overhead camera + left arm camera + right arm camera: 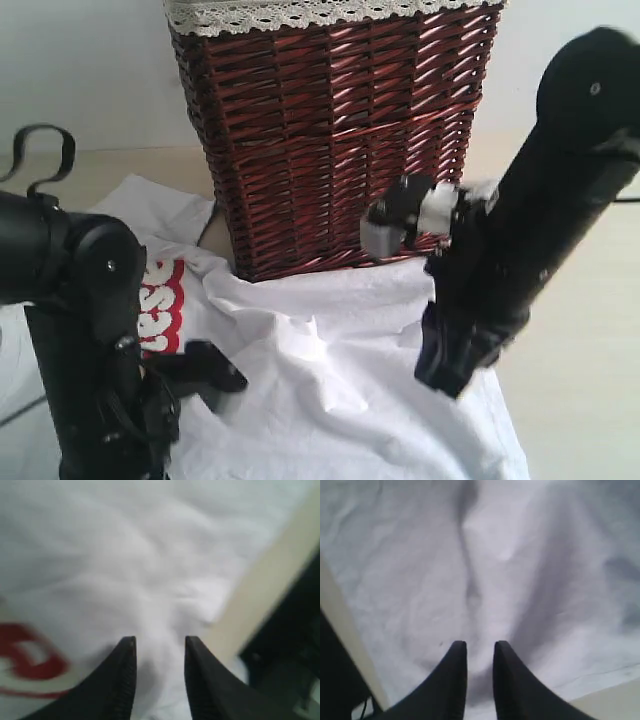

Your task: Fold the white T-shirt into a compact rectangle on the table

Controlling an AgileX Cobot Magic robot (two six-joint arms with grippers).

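The white T-shirt (340, 400) lies crumpled and spread on the table (590, 380) in front of the basket. Its red-outlined lettering (162, 305) faces up at the left. My left gripper (215, 372) hovers low over the shirt beside the lettering. In the left wrist view this gripper (160, 640) is open, with white cloth (125, 555) showing in the gap. My right gripper (445, 375) points down over the shirt's right part. In the right wrist view its jaws (480, 644) stand a little apart over a crease in the cloth (520, 555).
A tall dark brown wicker basket (340, 130) with a white lace-trimmed liner (300, 12) stands at the back middle, touching the shirt's far edge. Bare table shows to the right of the shirt and as a beige strip (265, 590) in the left wrist view.
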